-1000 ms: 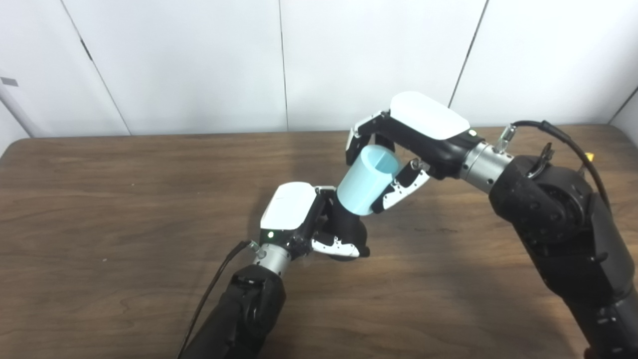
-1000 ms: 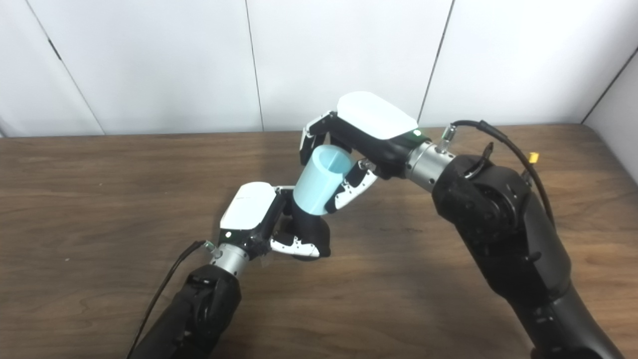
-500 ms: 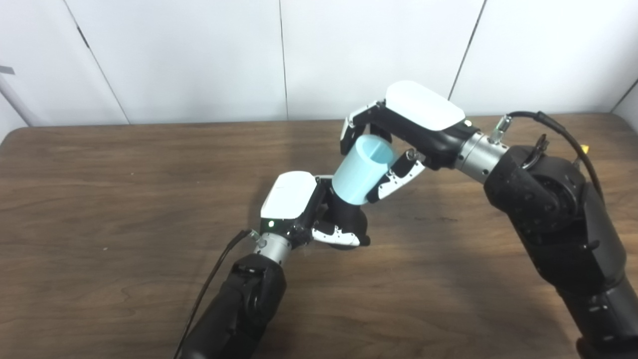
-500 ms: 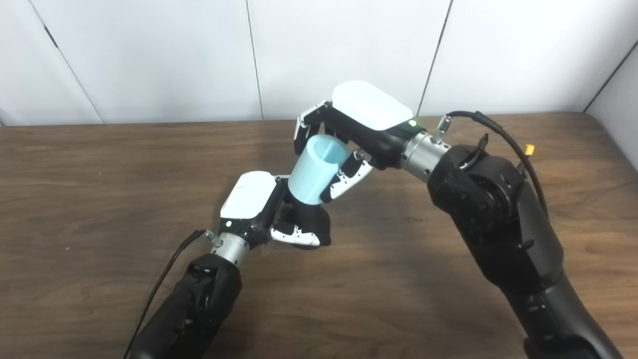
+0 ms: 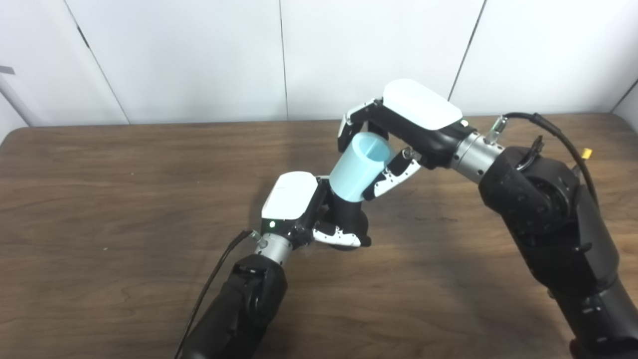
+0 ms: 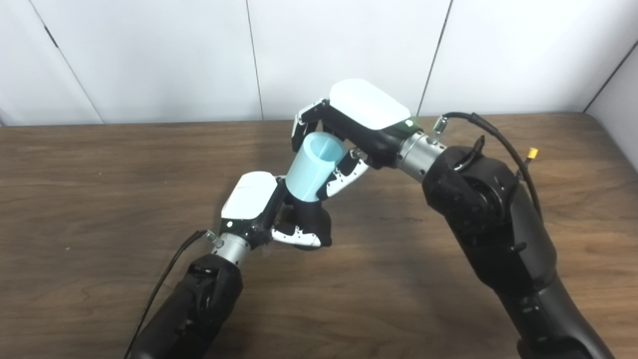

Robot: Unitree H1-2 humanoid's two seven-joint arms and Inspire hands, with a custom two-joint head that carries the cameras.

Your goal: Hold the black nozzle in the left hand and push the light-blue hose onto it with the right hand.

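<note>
The black nozzle rests near the table's middle, with my left hand shut on it from the left. Its upper end disappears inside the light-blue hose, a short wide tube tilted up to the right with its open mouth facing the camera. My right hand is shut on the hose from above and the right, fingers over the far side and thumb under the near side. The same grip shows in the right eye view: hose, nozzle.
A dark wooden table carries everything, its back edge against a white panelled wall. A black cable runs along my left forearm, and another loops over my right wrist.
The camera tilted, shifting the whole picture up. My right hand and the hose slid slightly left. The left hand keeps its hold.
</note>
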